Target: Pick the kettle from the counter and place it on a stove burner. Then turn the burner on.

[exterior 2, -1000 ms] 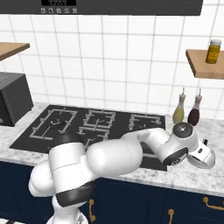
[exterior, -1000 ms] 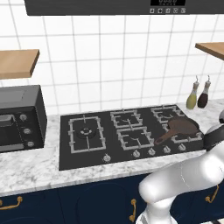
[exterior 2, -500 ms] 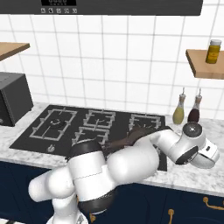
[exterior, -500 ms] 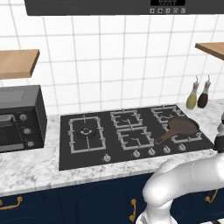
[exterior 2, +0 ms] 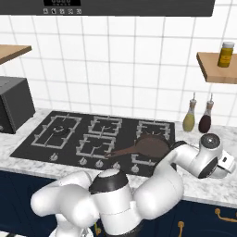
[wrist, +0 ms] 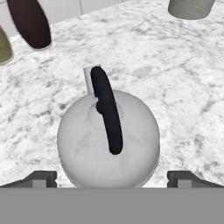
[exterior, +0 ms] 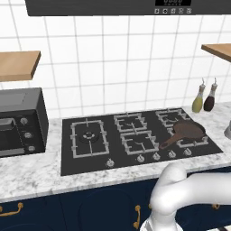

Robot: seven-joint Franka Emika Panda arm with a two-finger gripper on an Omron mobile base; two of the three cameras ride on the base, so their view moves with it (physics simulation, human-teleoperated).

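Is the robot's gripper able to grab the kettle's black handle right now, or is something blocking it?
Probably yes. In the hand view the kettle sits right below the gripper, whose fingertips stand wide apart on either side of it. Nothing lies between them and the black handle; the bottles stand farther off.

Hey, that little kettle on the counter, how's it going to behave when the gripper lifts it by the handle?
The kettle looks rigid, smooth and rounded, so its body would probably slip in a side grasp. Its thin arched handle seems the surer hold, though the kettle may swing beneath it. Squat and wide on the counter, it seems unlikely to tip.
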